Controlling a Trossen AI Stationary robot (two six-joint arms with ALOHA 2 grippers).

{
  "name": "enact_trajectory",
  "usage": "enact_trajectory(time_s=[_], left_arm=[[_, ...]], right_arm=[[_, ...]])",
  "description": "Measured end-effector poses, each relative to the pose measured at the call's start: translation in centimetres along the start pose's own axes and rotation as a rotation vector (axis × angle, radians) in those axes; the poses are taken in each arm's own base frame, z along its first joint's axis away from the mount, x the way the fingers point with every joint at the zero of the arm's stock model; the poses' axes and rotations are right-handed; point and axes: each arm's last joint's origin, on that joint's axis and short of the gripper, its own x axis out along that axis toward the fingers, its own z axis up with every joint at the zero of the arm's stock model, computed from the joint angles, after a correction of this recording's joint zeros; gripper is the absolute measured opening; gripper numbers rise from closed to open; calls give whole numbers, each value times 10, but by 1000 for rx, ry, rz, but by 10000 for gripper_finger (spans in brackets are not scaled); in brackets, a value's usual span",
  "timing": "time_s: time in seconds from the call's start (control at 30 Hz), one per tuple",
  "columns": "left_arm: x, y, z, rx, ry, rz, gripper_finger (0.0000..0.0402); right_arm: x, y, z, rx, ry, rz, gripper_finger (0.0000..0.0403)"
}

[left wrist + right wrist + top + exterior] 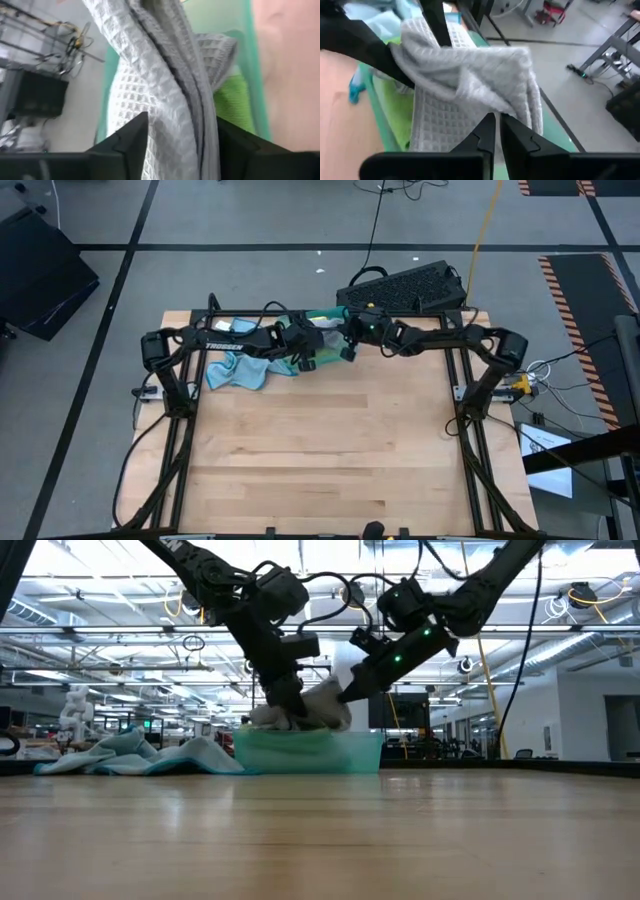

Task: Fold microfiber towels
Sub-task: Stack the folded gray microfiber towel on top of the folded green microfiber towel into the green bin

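Observation:
A grey waffle-weave microfiber towel [470, 75] hangs bunched over the teal tray [350, 755] at the table's far edge. My right gripper [497, 125] is shut on it. My left gripper [182, 145] is open, and the towel's hanging folds [170, 100] run down between its two fingers. A green towel [232, 97] lies in the tray under the grey one. A light blue towel [238, 370] lies crumpled on the table, left of the tray. In the high view both grippers, left [305, 355] and right [348, 345], meet above the tray. My left gripper's open fingers stand on either side of the grey towel's bunched folds [200, 135], which fill the gap between them; whether the fingers touch the cloth I cannot tell. My right gripper pinches a bunched fold of the grey towel [492, 107] between its two fingertips, coming slanting down from the table's right. Several layers gather at the tips. The towel hangs below, its lower part resting in the tray.
A black keyboard-like case [405, 288] sits just beyond the table's far edge, behind the tray. The wide wooden tabletop [320, 450] stretches toward the near edge. The arms' frames stand at the table's left and right sides.

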Motion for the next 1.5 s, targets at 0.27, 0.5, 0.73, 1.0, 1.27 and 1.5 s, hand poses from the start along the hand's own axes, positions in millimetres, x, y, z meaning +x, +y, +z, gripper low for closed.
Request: enact_trajectory(time_s=[0.27, 0.5, 0.73, 1.0, 1.27, 1.5], left_arm=[[-9, 0, 2, -10, -45, -108, 224], [-32, 12, 0, -16, -12, -87, 215], [-63, 34, -5, -77, -13, -73, 189], [-50, 73, -28, -314, -55, -192, 159], [-26, 76, -40, -392, -38, -292, 269], [-11, 65, -45, -357, 21, -339, 321]], right_arm=[[-15, -2, -1, -58, 102, 32, 18], [-17, -1, -7, -99, 167, 55, 18], [-36, -3, -2, -107, 217, 76, 18], [-54, -2, 7, -21, 222, 80, 18], [-56, 13, 8, -41, 233, 126, 18], [-55, 17, 1, -45, 230, 131, 18]])
